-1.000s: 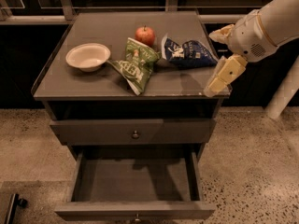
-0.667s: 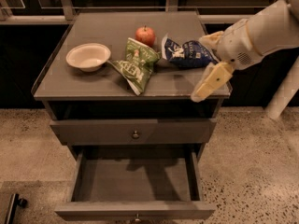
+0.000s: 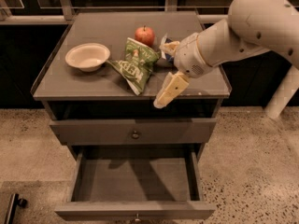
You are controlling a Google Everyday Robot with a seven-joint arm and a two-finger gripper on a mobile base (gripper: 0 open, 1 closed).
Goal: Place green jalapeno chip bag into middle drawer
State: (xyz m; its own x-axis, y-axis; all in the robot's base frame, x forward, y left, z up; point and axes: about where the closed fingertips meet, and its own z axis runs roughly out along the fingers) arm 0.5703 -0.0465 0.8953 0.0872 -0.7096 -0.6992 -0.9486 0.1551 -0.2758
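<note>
1. Step in hand: the approach to the grasp. The end effector [image 3: 162, 76] hangs over the front edge of the dark surface [image 3: 93, 85], fingers spread, released and holding nothing.
2. The crumpled green and white foil jalapeno chip bag [image 3: 135, 64] lies just beside it on the surface, toward the round cream bowl [image 3: 88, 56].
3. Next move, as I judge it: shift over the bag, descend, pinch a fold.
4. Containers: the wide shallow grey middle drawer [image 3: 135, 181] is pulled open below the end effector, its floor bare. The bowl beyond the bag looks empty.

The 1 camera sits above and in front of the table [image 3: 70, 85] and looks down at its front, near enough that the table top and the open middle drawer [image 3: 135, 181] fill the view. The arm enters from the right, its tool [image 3: 163, 73] over the table's front edge, fingers apart
</note>
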